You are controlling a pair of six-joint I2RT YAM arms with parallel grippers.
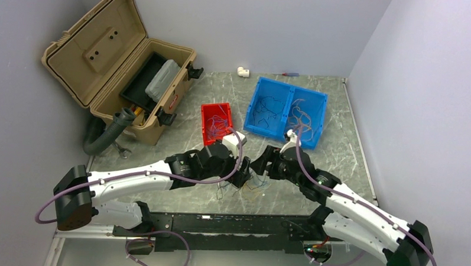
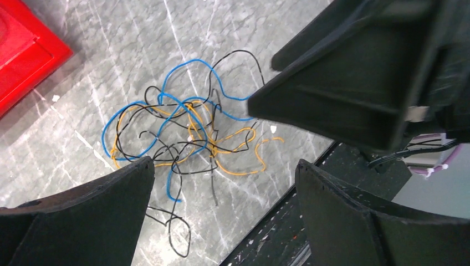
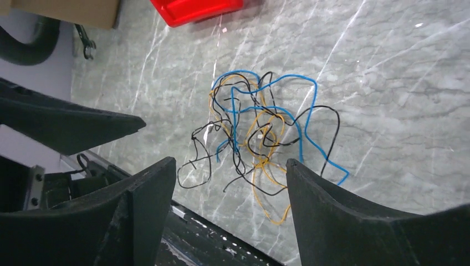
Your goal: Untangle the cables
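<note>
The light is bright, soft and even in all three views. The top view is a bit fuzzy, so the cables (image 1: 252, 187) there are hard to see. In the wrist views the cables look sharp on the grey counter (image 2: 83, 100). The left pincer (image 2: 224, 166) and right pincer (image 3: 230, 162) look dark and a little blurry up close. Shadows are faint.

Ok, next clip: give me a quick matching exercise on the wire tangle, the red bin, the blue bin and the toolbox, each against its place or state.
Things:
1. wire tangle
2. red bin
3. blue bin
4. toolbox

Place or state:
A. lid raised, far left
B. two compartments, both holding wires
C. lying loose, in no container
D. single compartment

Pairs: 1-C, 2-D, 3-B, 4-A
</note>
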